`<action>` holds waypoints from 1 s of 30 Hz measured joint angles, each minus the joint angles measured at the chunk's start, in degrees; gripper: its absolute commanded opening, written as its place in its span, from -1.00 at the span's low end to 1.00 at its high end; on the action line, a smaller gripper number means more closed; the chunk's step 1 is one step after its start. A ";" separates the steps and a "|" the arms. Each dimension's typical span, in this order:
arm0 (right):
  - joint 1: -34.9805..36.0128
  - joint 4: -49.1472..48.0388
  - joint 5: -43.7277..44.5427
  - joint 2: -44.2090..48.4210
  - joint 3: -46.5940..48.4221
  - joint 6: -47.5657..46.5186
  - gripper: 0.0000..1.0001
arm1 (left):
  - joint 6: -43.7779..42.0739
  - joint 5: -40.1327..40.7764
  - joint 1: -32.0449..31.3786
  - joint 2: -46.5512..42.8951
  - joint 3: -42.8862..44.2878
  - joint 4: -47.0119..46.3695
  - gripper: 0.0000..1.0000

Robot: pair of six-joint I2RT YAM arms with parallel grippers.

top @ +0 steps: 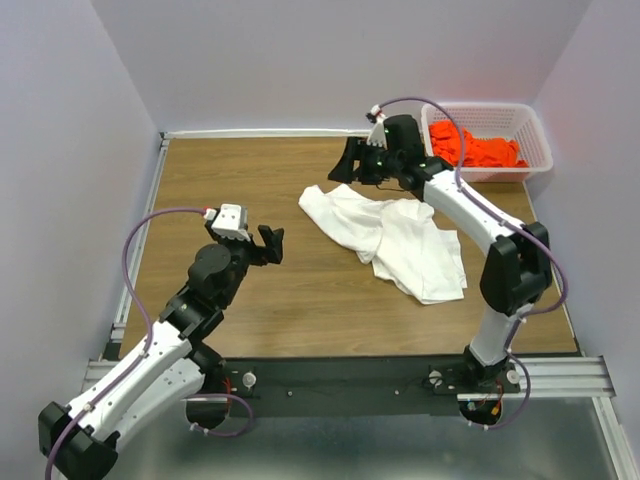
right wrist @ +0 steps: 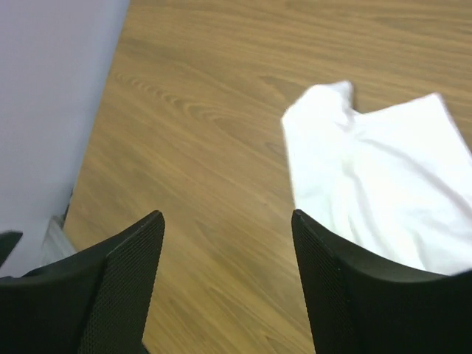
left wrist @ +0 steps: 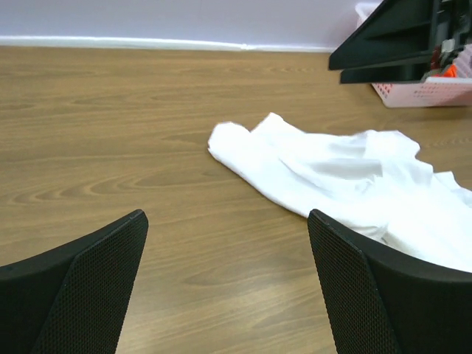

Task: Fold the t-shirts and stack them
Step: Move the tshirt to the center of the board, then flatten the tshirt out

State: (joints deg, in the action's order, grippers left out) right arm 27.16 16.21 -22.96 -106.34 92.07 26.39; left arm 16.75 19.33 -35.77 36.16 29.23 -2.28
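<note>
The white t-shirt [top: 400, 240] lies crumpled and unfolded on the wooden table, right of centre. It also shows in the left wrist view [left wrist: 346, 173] and the right wrist view [right wrist: 383, 184]. An orange-red t-shirt [top: 480, 150] is bunched inside the basket. My right gripper [top: 345, 165] [right wrist: 227, 217] hovers open just beyond the white shirt's far left corner, with only bare wood between its jaws. My left gripper [top: 272, 243] [left wrist: 225, 217] is open and empty, left of the white shirt and facing it.
A white lattice basket [top: 540, 140] stands at the back right corner, its side visible in the left wrist view [left wrist: 420, 92]. Pale walls close the table at the back and both sides. Bare wood lies left of the white shirt.
</note>
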 measured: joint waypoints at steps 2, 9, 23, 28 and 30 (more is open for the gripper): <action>-1.03 0.09 3.98 3.85 -4.15 -1.29 0.54 | 1.25 -1.86 0.00 2.82 0.76 0.17 0.89; -10.27 2.36 9.20 21.92 -26.01 -2.25 0.38 | 3.87 -9.09 -1.66 18.34 8.20 0.46 0.89; -10.56 -6.69 1.60 14.95 -39.39 2.69 0.32 | 4.37 -10.82 -2.23 24.59 11.39 0.98 0.89; -10.56 -11.06 -1.01 12.41 -40.65 4.52 0.31 | 4.76 -10.10 -2.23 23.89 11.37 2.54 0.89; -10.56 -12.61 -1.97 11.61 -40.65 5.09 0.23 | 5.07 -9.68 -2.23 23.10 11.34 3.10 0.89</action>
State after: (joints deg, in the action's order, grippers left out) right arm 16.60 3.60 -24.93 -94.74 51.42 31.48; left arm 21.82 9.65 -38.00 59.27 40.58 0.82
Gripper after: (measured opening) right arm 0.657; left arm 0.946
